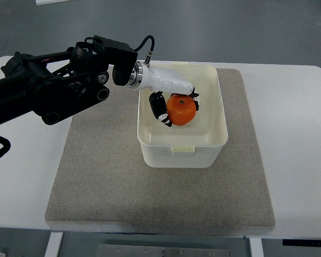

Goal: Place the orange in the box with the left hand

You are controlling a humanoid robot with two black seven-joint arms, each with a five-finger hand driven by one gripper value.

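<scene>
Closest to the camera is the front edge of the white tabletop [299, 160]. A big gray mat [107, 182] lies on it and covers most of the middle. The mat is flat and has a fuzzy look.

A bit farther back, a cream box [211, 140] sits on the mat. The box is made of plastic, has round corners and is open on top. A small lip sticks out on its near wall. The box is on the far half of the mat, a little right of the middle.

Inside the box is the orange [182, 110]. It is round and bright. It is in the middle of the box, below the rim, and I cannot tell if it touches the bottom.

The left hand [174, 99] reaches down into the box from the far left corner. It is white on the back with black fingers [160, 110]. The fingers are curled around the orange, one on its left side and more at its right, so the hand is holding the orange.

Behind the hand, a black arm [48, 88] with a silver ring at the wrist goes off to the left edge. A black cable loops over the wrist.

Past the tabletop is a gray floor [230, 27].
</scene>
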